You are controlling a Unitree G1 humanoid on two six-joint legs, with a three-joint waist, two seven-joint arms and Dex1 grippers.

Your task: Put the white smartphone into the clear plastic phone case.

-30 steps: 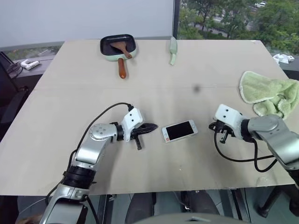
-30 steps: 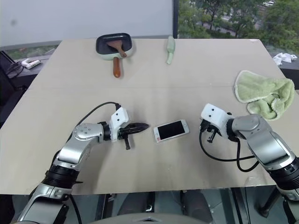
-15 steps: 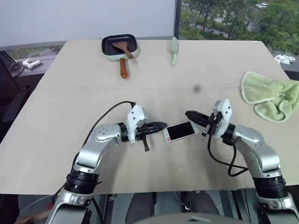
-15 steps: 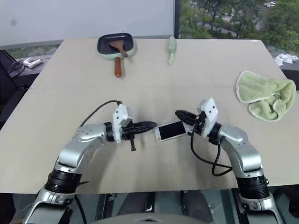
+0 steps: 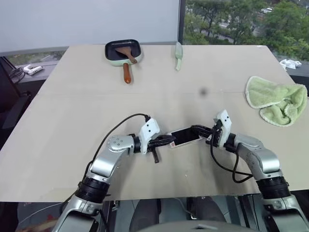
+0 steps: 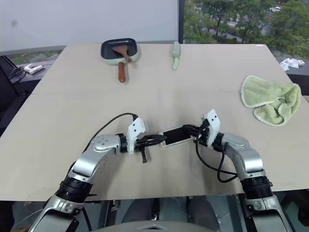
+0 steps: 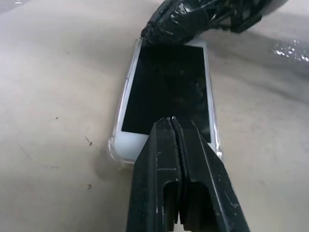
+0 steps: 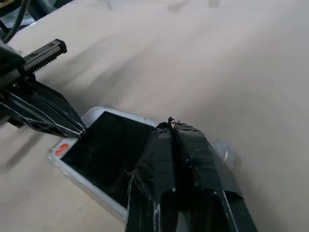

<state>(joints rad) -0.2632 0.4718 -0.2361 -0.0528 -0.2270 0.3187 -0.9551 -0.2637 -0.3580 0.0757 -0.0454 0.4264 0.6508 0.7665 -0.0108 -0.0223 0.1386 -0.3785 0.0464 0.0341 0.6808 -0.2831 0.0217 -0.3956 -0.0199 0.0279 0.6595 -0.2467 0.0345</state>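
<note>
Lying flat, screen up, near the middle of the desk (image 5: pixel 67 111), the white smartphone (image 5: pixel 186 137) sits inside the clear plastic phone case (image 7: pixel 114 148), whose glossy rim shows around its edges. The left claw (image 5: pixel 170 140), fingers pressed together and gripping nothing, reaches from the left, tip over the phone's left end. The right claw (image 5: pixel 197 130), likewise closed and empty, reaches from the right over the opposite end, both forearms low above the desk.

Beige table (image 5: pixel 72 111), pale wall (image 5: pixel 72 19), window (image 5: pixel 231 19) onto trees
</note>
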